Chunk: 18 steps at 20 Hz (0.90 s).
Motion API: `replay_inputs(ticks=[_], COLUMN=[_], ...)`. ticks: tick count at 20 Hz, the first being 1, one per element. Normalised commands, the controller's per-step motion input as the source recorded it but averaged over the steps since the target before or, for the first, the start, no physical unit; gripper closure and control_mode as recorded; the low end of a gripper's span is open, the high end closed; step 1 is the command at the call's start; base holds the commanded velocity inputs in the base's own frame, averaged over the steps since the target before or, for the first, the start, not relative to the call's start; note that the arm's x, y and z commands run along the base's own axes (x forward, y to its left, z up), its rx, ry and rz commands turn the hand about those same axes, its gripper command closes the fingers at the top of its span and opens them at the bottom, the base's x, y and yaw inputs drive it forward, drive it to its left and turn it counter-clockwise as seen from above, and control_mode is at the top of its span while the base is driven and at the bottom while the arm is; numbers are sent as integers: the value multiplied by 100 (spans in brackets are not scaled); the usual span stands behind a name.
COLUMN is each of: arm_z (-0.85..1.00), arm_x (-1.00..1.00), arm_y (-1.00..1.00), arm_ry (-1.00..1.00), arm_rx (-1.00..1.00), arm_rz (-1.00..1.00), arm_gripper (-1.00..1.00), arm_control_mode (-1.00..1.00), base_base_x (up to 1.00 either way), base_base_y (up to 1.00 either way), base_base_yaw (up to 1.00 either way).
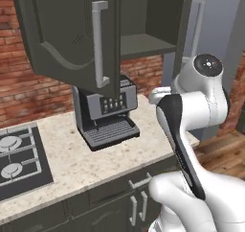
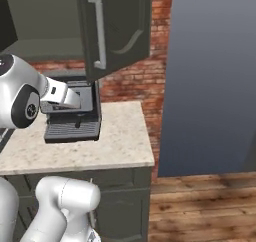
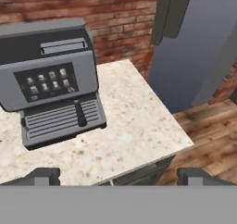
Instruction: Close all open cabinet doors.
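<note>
Two open cabinet doors (image 1: 72,34) above hand (image 3: 118,176)

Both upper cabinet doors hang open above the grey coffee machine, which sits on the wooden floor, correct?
Not quite: the grey coffee machine sits on the speckled stone counter, not the wooden floor, as the hand view shows. Both dark grey-green upper cabinet doors do hang open above it, as the left base view shows.
</note>
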Motion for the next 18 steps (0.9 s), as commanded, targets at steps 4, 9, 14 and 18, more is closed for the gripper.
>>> replay_inputs(ticks=[4, 9, 14, 18], arm_z=[0, 0, 0, 0], arm_x=[0, 0, 0, 0], arm_y=[0, 0, 0, 0], arm_ry=[0, 0, 0, 0], arm_rx=[0, 0, 0, 0], arm_rz=[0, 0, 0, 0], arm_gripper=[-100, -100, -100, -100], arm_control_mode=[100, 100, 100, 100], base_base_x=[25, 46, 49, 17], base_base_y=[-3, -8, -23, -31], base_base_yaw=[34, 33, 25, 14])
